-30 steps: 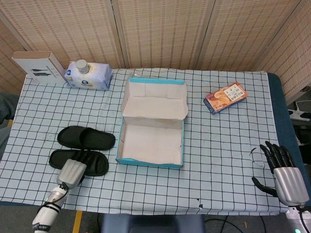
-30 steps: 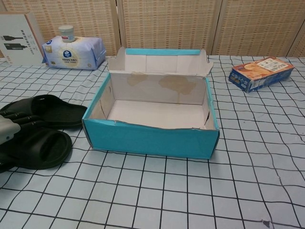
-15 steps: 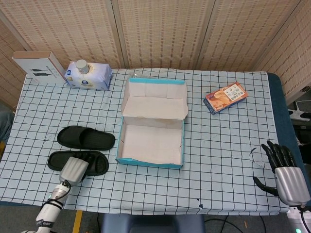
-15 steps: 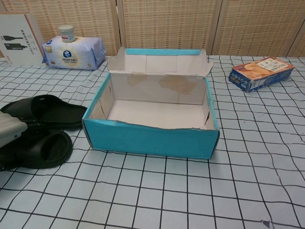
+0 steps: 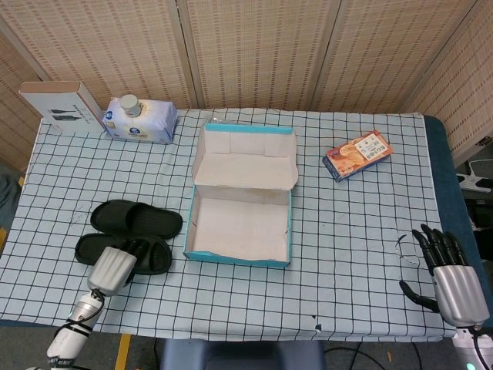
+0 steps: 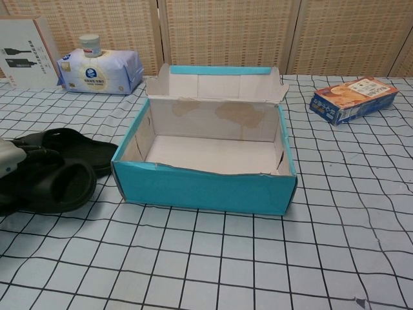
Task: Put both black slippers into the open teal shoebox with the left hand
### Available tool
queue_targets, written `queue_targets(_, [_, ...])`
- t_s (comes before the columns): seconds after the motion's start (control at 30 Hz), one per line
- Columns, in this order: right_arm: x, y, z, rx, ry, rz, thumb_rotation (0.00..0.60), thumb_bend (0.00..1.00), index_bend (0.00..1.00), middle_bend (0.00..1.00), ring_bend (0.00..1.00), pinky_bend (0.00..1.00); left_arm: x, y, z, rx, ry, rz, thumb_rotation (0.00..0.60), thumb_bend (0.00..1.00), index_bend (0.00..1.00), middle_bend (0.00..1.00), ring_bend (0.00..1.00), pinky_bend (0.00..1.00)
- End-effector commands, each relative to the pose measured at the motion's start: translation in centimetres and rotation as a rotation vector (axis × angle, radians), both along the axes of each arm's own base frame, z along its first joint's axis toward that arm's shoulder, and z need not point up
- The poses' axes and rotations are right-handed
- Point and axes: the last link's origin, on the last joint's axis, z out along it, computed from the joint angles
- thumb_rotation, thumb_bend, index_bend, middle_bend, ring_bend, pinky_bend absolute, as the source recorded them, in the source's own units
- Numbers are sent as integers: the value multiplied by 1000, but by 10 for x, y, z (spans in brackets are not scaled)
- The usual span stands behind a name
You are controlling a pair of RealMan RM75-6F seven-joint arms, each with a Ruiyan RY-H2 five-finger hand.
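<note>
The left hand (image 5: 114, 270) grips the near slipper (image 5: 123, 254) by the desk's left front edge, touching the far slipper (image 5: 137, 218). The shoebox (image 5: 240, 231) stands mid-desk. The right hand (image 5: 451, 277) hangs spread, off the right front corner.

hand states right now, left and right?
Left hand: fingers on the near black slipper; gripping it.
Right hand: open, holding nothing.

Left hand (image 5: 114, 269) now gripping the near slipper (image 5: 146, 257), slipper lifted and shifted toward the far slipper (image 5: 137, 219)
</note>
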Motion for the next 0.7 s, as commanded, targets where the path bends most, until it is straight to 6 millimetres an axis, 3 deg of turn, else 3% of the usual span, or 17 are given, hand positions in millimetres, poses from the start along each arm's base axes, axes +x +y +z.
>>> queue_targets(0.03, [0,0,-1,2,2,-1,527,152,0,0,0,0,-2,-2,7,28,2,-14,600,584,684,794,710,666])
queue_targets(0.37, [1,-1,-4,14,7,0,528,152,0,0,0,0,15,-9,40,136,-3,-89,600,585,694,802,720,674])
queue_targets(0.57, [1,-1,-5,20,3,3,527,152,0,0,0,0,41,-7,48,166,-41,-150,600,584,699,806,724,678])
queue_targets(0.7, [2,-2,-8,35,4,5,527,153,0,0,0,0,65,-1,42,143,-78,-192,600,583,695,805,724,676])
